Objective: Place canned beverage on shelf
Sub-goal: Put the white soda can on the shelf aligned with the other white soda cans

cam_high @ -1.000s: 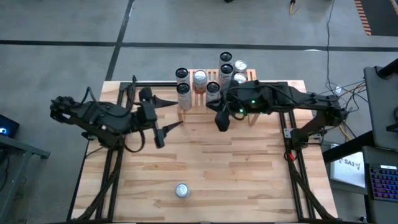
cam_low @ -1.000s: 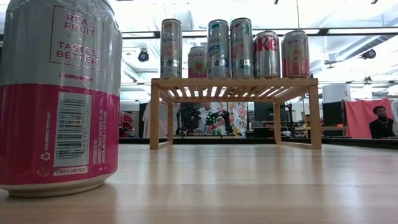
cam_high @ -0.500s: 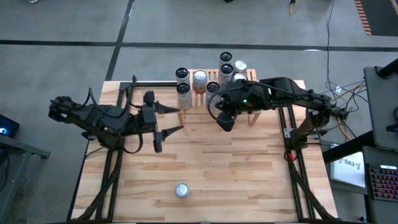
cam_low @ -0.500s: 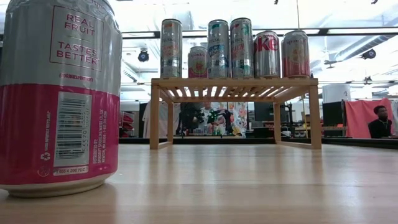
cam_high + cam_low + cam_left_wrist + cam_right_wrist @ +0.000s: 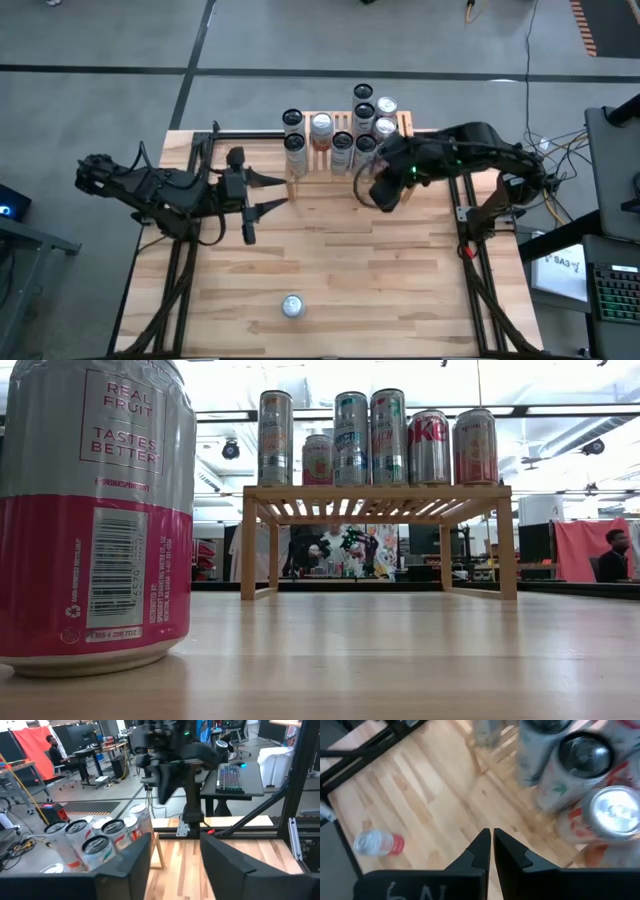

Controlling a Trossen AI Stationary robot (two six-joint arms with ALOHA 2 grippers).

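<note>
The wooden shelf [image 5: 325, 150] at the far edge of the table [image 5: 400, 290] is already well stocked: from above I count about eight cans [image 5: 340, 125] standing upright on or right around its slatted top, and the level view shows a row of them [image 5: 372, 438] lined up along the rack [image 5: 375, 495]. So most of the job looks done.

One canned beverage is left. A pink-and-silver can [image 5: 291, 306] stands upright near the front edge of the table, well apart from the shelf; it looms large beside the low camera [image 5: 95, 510], untouched, with neither arm near it.

The right gripper [image 5: 385, 192] hovers just in front of the shelf's right end, its fingers [image 5: 479, 851] pressed together and holding nothing. The left gripper [image 5: 262, 194] sits on the left side of the table, pointing toward the middle, its fingers [image 5: 125, 867] parted with nothing between them.

I'd judge the next piece of work is for one arm to reach down the table, take that last can and carry it to whatever room remains on the rack.
</note>
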